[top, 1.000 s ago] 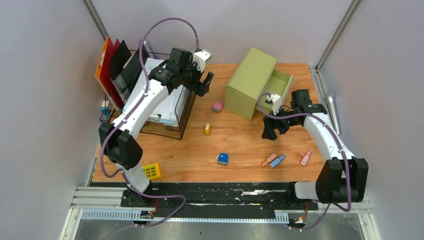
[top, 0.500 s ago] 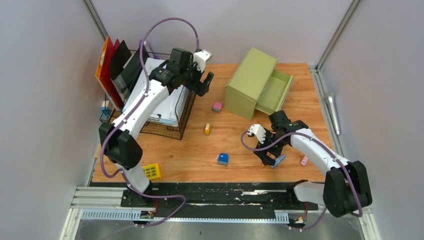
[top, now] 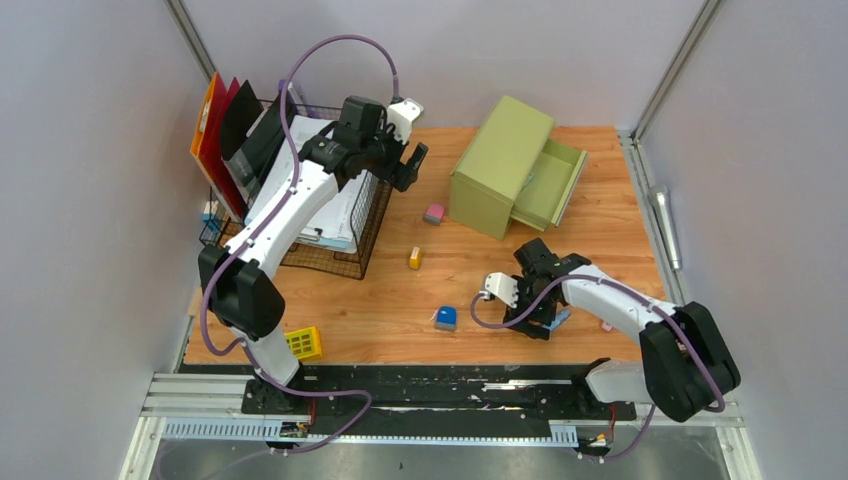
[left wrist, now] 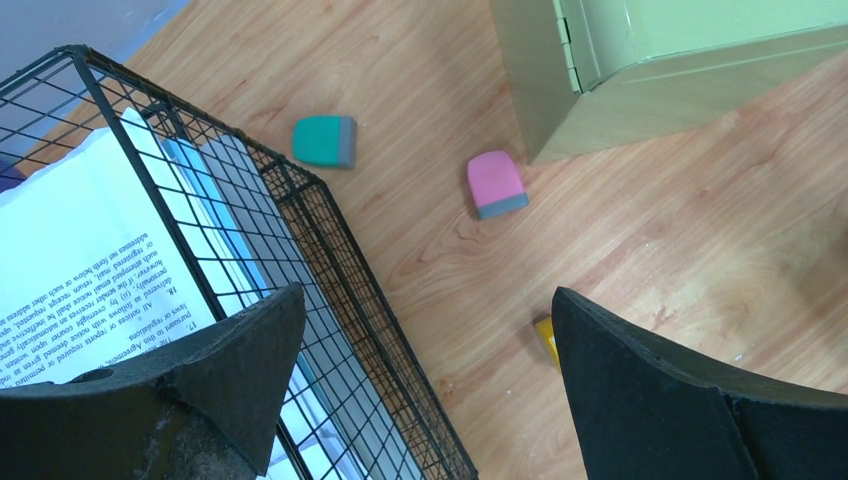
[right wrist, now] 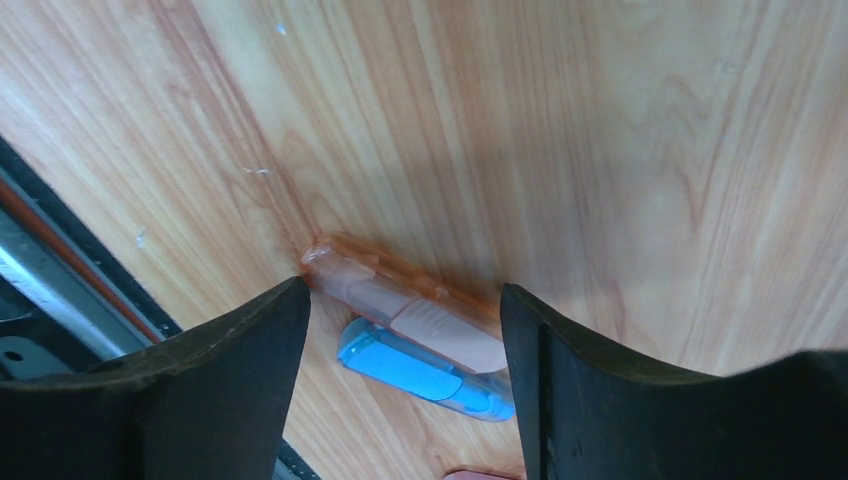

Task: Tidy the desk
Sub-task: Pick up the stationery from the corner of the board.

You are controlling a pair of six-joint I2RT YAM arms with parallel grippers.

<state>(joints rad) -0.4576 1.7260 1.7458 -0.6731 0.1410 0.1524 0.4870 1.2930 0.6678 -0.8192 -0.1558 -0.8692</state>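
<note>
The desk (top: 470,290), a wood-grain tabletop, fills the middle of the top view with its black and metal rail at the near edge, by the arm bases. The right end effector (top: 536,322) is down close to that edge, its jaws apart and straddling an orange marker (right wrist: 400,305) that lies slantwise on the wood. A blue marker (right wrist: 425,372) lies just beside it. The fingers seem not to have closed on the orange one, though the wrist view is too tight to say whether a pad touches it. The left end effector (top: 412,168) hangs wide open and holding nothing above the far corner of a black wire basket (left wrist: 300,200) stacked with printed paper (left wrist: 90,250). Below it lie a pink eraser (left wrist: 496,184) and a teal eraser (left wrist: 325,141). The pink one lies near the green cabinet (top: 500,165), whose drawer (top: 555,185) stands open.
</note>
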